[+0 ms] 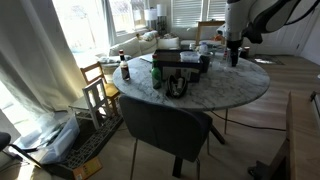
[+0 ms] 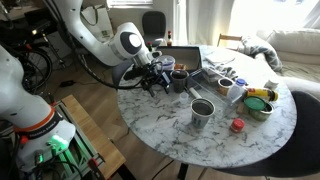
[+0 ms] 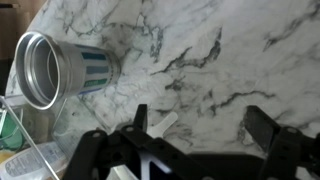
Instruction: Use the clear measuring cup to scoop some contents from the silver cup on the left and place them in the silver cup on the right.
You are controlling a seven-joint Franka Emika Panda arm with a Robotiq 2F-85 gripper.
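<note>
**Item: end effector** (image 3: 198, 116). Jaws spread wide with nothing gripped. It hangs low over the marble bench (image 3: 230, 50), and in an exterior view (image 2: 155, 82) it sits by the bench edge nearest the arm.

**Item: clear measuring cup** (image 3: 35, 140). Faint glassy form in the wrist view, on the bench just beside the striped silver cup (image 3: 60, 68). It is apart from the jaws. Its outline is too faint to tell its long axis or heading.

**Item: striped silver cup.** In the wrist view its long axis runs across the picture, mouth toward the picture's left. It stands upright.

**Step, judged.** The scoop is not in hand, and whether any contents have been moved cannot be told. A pick-up would call for centring the jaws on the clear cup, descending, then closing.
</note>
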